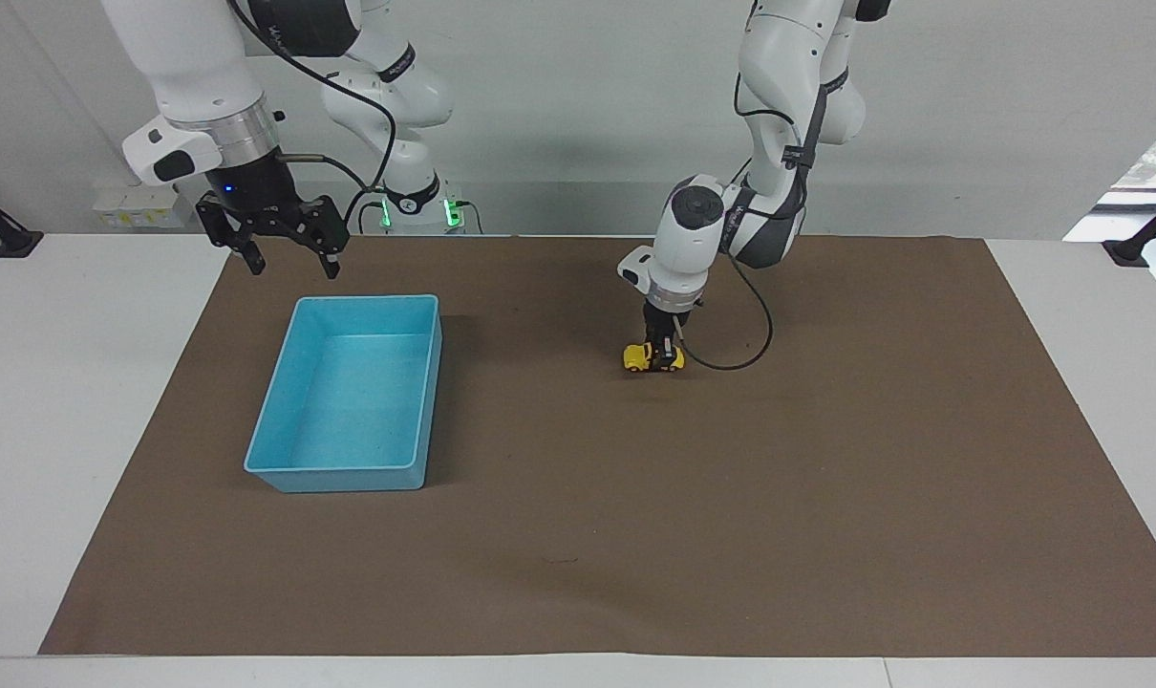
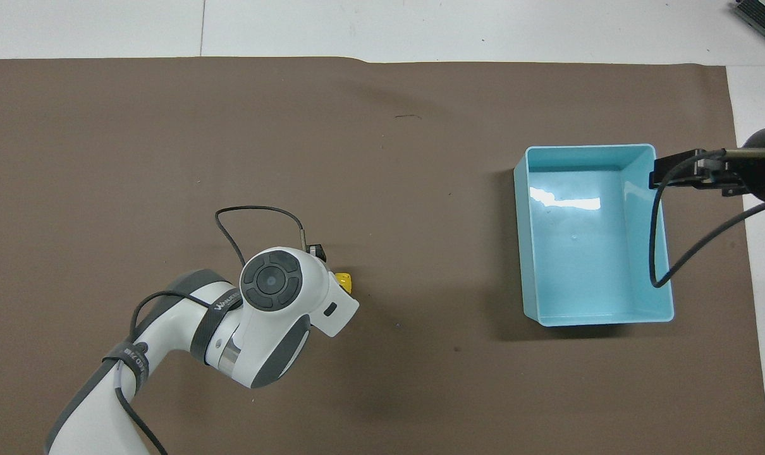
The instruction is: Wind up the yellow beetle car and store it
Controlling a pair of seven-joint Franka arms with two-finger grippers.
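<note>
Down on mat, yellow beetle car (image 1: pixel 651 357) clamped between left end effector (image 1: pixel 665 355) fingers.

car (image 1: pixel 647 357) on the mat (image 1: pixel 826 459) under the left claw (image 1: pixel 664 355), well apart from the bin (image 1: pixel 349 468) toward the right arm's end

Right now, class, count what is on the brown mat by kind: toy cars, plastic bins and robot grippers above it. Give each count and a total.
Toy cars: 1, the tiny yellow beetle car, gripped by the left gripper.
Plastic bins: 1, the light blue rectangular bin.
Grippers: 2, counting the right gripper, open, waiting.
Total: 4
</note>
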